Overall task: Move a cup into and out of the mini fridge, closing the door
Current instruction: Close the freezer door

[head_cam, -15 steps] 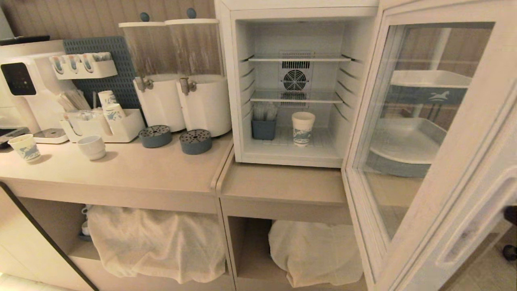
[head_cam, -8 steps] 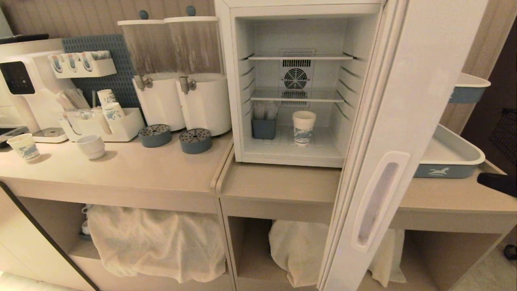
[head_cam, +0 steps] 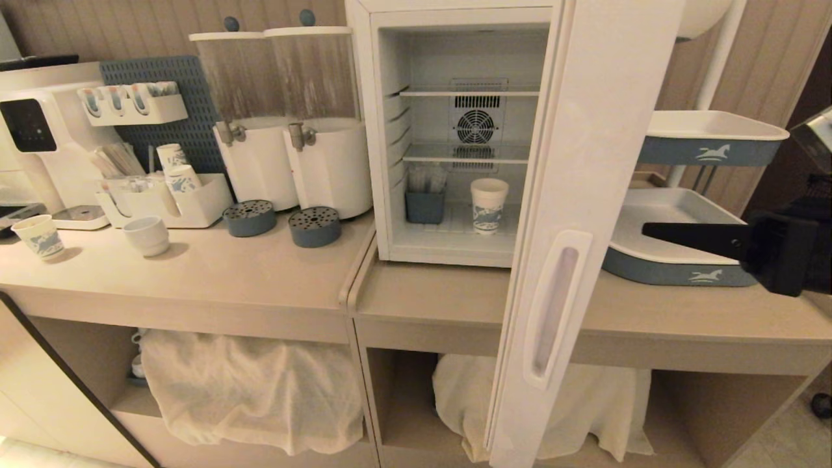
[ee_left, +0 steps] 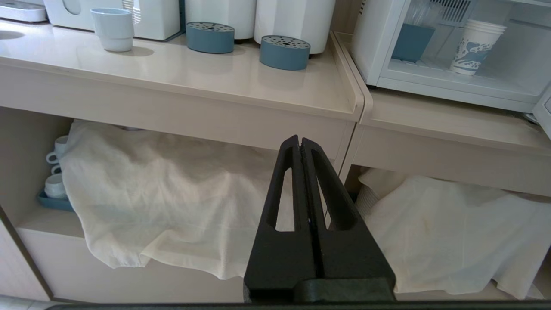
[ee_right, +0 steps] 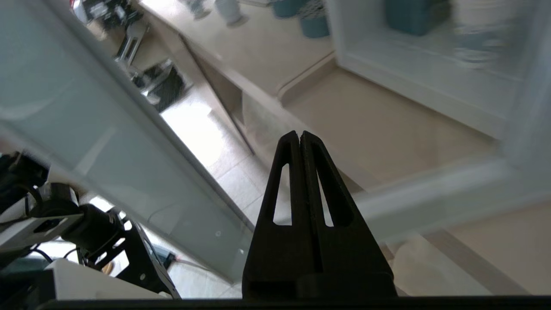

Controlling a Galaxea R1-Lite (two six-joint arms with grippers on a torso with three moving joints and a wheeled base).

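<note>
Swung nearer shut, door (head_cam: 585, 195) stands beside right pincer (head_cam: 647, 229).

Cup (head_cam: 489, 205) upright inside mini fridge (head_cam: 455, 136), door (head_cam: 572, 234) half-open.

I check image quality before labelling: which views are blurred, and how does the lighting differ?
Right wrist view: the cup and mini fridge are smeared, while the right gripper is sharp. Left wrist view: sharp, neutral light. Head view: warm, dim cast; the door looks bent.

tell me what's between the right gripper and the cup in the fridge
In the head view, the half-open door stands edge-on between the right gripper and the cup.
</note>
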